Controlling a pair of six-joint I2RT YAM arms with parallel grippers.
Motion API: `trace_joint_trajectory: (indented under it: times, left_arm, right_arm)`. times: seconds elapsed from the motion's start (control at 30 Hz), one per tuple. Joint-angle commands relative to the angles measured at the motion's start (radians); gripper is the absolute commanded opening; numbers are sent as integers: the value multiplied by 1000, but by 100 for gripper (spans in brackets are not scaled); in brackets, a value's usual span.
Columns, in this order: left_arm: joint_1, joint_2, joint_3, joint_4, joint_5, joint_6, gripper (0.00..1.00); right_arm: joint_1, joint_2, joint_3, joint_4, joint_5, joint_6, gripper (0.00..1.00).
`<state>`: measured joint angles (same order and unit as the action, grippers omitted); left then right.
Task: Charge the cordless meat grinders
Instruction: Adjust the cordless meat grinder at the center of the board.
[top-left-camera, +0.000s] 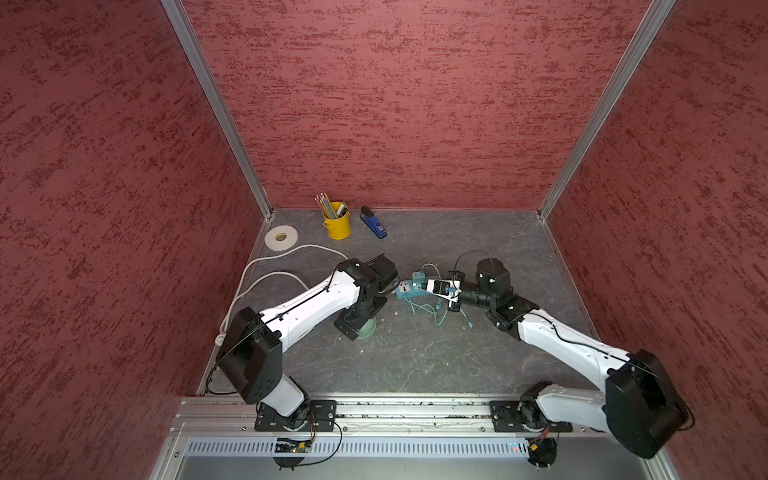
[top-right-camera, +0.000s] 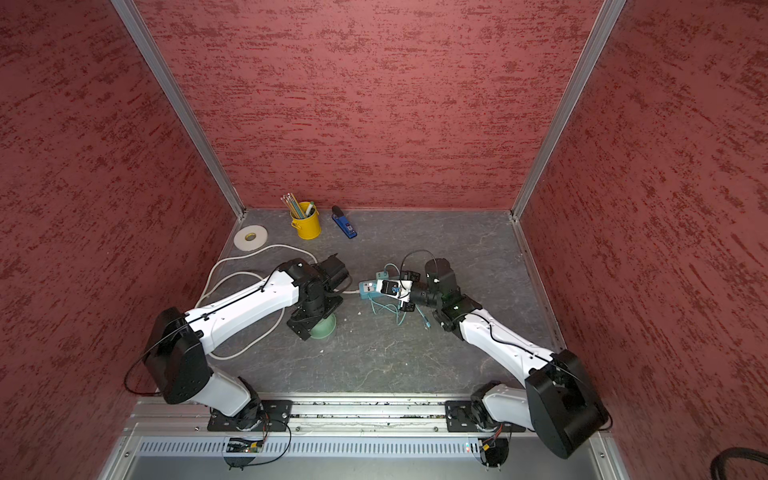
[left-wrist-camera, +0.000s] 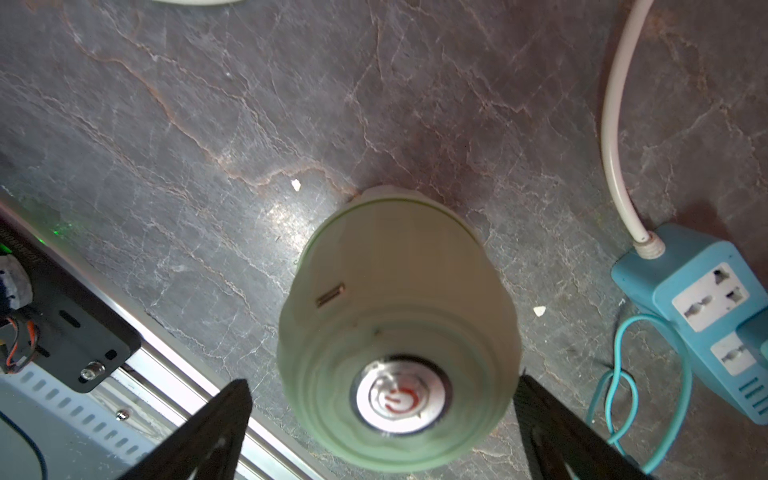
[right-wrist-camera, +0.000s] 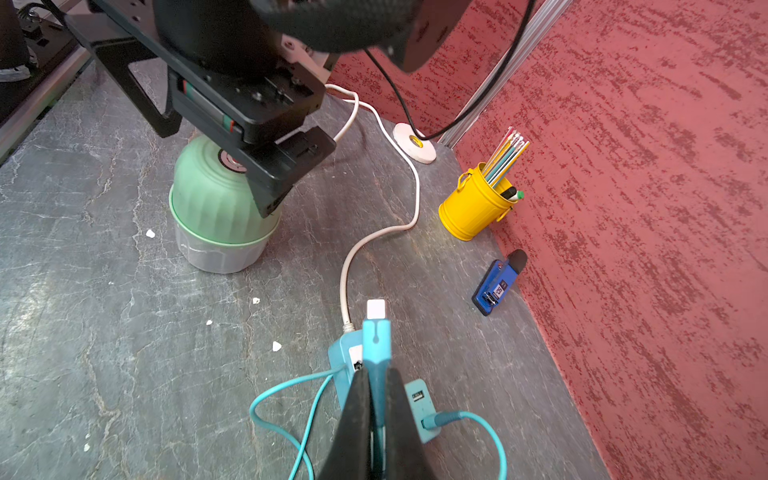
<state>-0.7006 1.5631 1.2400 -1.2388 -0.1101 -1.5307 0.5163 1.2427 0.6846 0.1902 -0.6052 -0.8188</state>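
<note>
Right gripper (right-wrist-camera: 376, 374) clamped a teal USB plug (right-wrist-camera: 376, 332); left gripper (left-wrist-camera: 380, 384) gaped around the mint meat grinder (left-wrist-camera: 395, 291), which could slide under insertion.

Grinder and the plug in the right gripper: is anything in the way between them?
Only the power strip and its cord, low on the table, lie between the plug and the grinder. The open left gripper straddles the grinder, though, one finger covering the side facing the plug.

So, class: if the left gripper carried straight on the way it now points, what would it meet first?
The cordless meat grinder. The left gripper points down at it, jaws open either side of the dome, so its top button likely comes first; the gap is hard to judge.
</note>
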Motion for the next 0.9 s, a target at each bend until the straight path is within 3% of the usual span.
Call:
trace_joint_trajectory:
  times: [0.0,0.4,0.63,0.87]
  left_arm:
    - [10,15,10,11,-1,48,100]
    - [15,56,-24,68,-21,142,99]
    - [10,68,-27,60,-43,166,87]
    - [6,62,-5,42,-120,282,65]
  right_arm:
    - [8,-22,-8,-6,3,4,0]
    - [8,-14,-1,-15,-5,7,0]
    - [8,-17,-3,-15,-7,12,0]
    - [9,-41,-18,-12,-4,24,0]
